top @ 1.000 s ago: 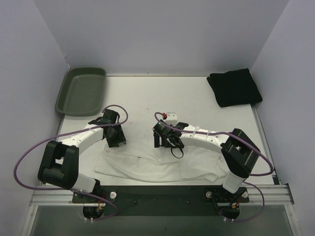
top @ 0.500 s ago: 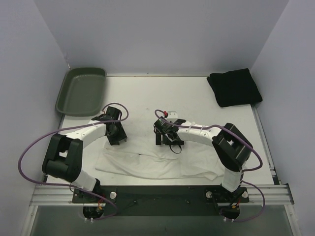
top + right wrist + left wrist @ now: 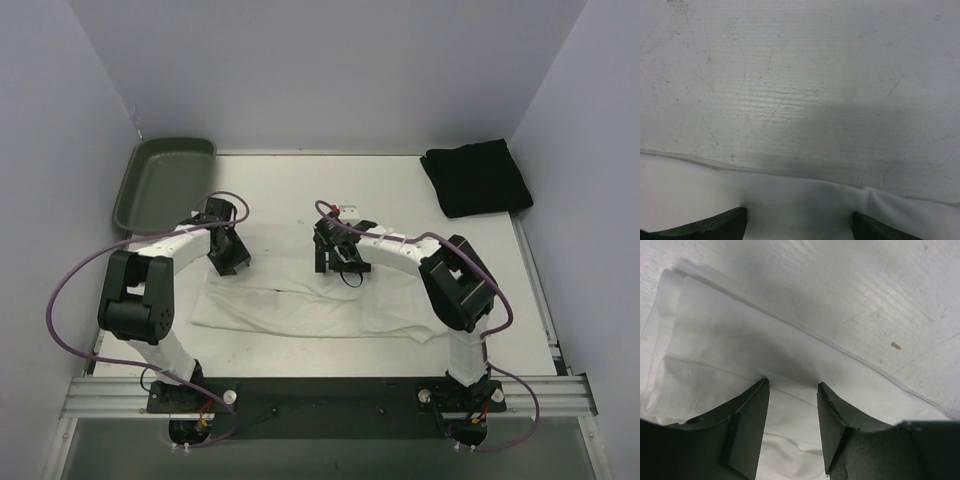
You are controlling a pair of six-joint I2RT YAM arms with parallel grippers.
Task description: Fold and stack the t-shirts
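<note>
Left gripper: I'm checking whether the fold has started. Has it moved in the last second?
Yes. In the top view the left gripper has shifted upward in the picture, ending nearer the tray.

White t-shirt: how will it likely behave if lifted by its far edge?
The white t-shirt lies in wrinkled, layered folds, so it will probably droop, not hold shape. Its edges look thin, so likely light. Pushed across the table, it may bunch rather than slide.
</note>
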